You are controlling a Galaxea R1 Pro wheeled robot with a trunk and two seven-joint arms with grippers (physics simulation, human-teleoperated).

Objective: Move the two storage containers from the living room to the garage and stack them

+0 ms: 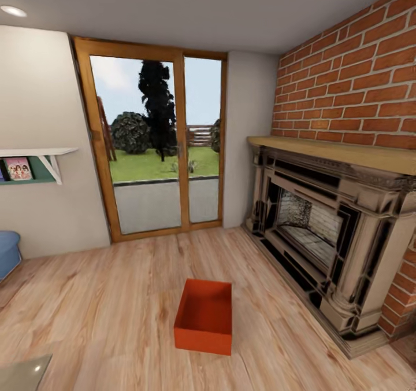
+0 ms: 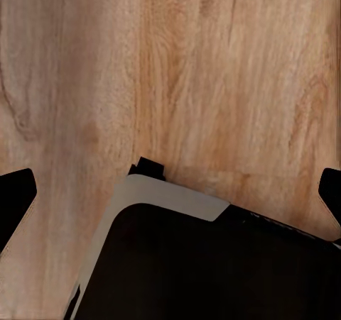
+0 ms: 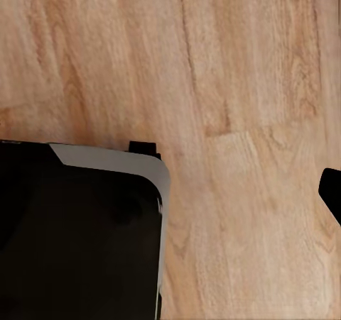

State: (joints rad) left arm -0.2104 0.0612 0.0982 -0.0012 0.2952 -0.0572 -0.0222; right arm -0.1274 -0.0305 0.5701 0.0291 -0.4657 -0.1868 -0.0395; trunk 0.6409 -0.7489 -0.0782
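**Still at pickup stage: one bin in sight, nothing moved**

You're in the living room, facing the glazed patio door with the brick fireplace on your right. One storage container sits upright and empty on the wood plank floor, in open floor ahead of you, between the door and your base, well apart from the fireplace hearth.

Progress, judging from this: essentially zero. The bin is on living-room planks, not concrete, and nothing is carried or stacked. Left to do: approach and grab this bin, find the second one, get both to the garage, set one down, stack the other on it.

Counts:
- Orange-red bins: 1 in the head view.
- Doors: 1 double-pane.
- Fireplaces: 1.
- Wall shelf: 1, at left, with a picture book on it.
- Blue sofa edge: 1, far left.

Grippers: both wrist cams look straight down at planks, with the robot base underneath. Left gripper has dark fingertips at opposite frame edges, so it's spread wide and empty. On the right wrist cam just one fingertip is in frame, so I can't tell that gripper's state.
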